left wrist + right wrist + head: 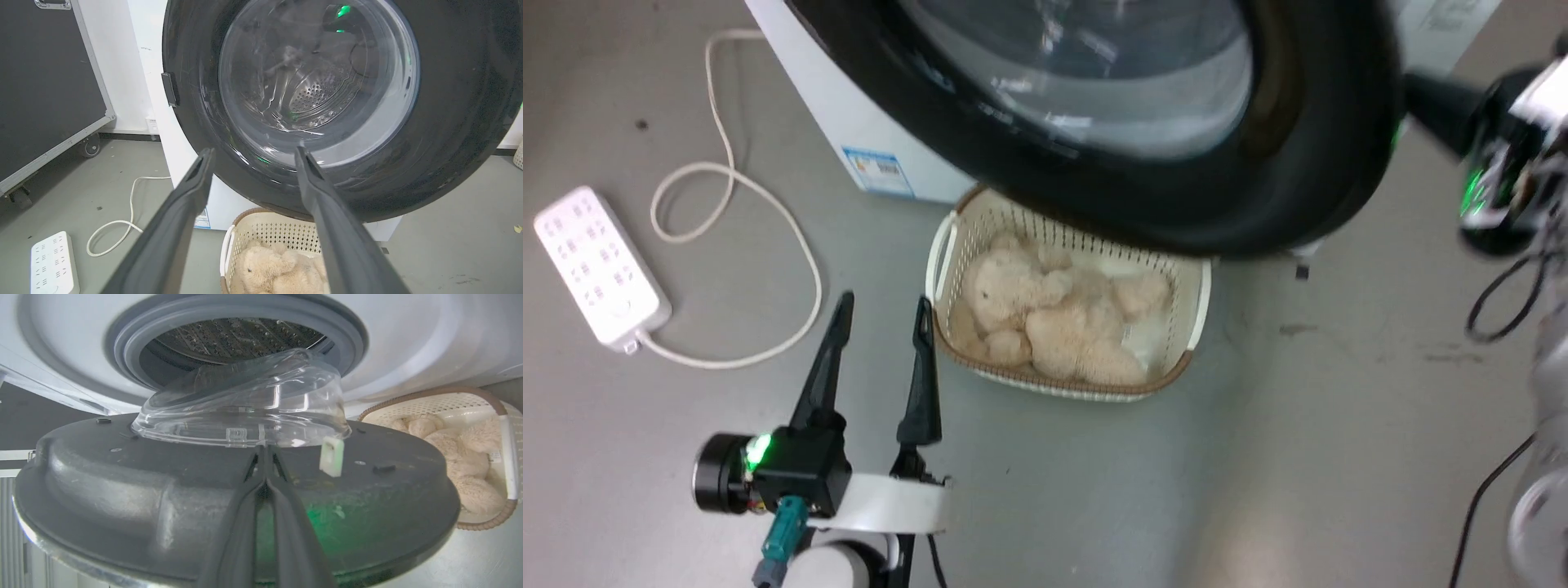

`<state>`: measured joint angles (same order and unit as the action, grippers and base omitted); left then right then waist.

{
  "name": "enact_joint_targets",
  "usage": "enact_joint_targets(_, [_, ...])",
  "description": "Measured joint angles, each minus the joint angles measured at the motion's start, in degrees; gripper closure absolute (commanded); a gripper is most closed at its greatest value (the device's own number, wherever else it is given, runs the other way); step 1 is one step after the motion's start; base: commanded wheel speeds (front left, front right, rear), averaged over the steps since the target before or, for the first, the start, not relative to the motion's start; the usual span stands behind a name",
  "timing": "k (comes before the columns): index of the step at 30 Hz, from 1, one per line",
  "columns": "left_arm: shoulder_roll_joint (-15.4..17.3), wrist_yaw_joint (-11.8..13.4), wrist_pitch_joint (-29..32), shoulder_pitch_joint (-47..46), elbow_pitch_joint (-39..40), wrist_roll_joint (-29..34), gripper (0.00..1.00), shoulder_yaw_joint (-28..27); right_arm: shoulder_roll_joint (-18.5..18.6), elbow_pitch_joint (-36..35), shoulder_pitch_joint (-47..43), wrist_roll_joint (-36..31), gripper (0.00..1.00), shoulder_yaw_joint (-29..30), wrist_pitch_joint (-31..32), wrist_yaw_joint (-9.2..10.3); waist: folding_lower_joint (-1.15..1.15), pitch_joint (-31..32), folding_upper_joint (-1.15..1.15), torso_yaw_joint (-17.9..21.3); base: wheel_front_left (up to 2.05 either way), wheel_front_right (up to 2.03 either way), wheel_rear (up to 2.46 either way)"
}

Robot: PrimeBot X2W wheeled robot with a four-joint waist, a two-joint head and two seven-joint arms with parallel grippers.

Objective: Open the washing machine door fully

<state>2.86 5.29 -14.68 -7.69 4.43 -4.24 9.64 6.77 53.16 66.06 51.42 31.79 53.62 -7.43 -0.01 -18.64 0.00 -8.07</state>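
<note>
You had a smooth grey floor [1094,490], scuffed in places. At the far left stood a black flight case [45,81] with metal edging, on casters [90,145], before a white wall [108,49]. Nearer, a white power strip [600,265] lay with its pale cord [727,175] looped. A cream laundry basket [943,253] held a beige plush toy [1054,318].

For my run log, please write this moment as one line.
door: partly open | right hand: shut, tips at door's inner side | left hand: open, free | basket with plush toy: below door
</note>
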Motion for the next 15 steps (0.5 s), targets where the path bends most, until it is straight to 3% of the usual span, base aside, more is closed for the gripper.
enact_joint_targets(8, [0.0,-1.45,0.0,3.25,-1.3,-0.1,0.0,-0.04,-3.43,-5.63,-10.34,3.24,1.0,-3.91,6.34,0.0,0.0,5.28,0.0,0.56,0.0,0.0,0.0])
enact_joint_targets(15, [-0.01,-3.3,-0.01,6.29,-3.53,-1.18,0.0,0.52,-3.37,-6.1,-18.01,17.27,1.0,-17.9,8.24,0.0,-0.01,9.6,0.0,0.17,0.0,0.0,0.0])
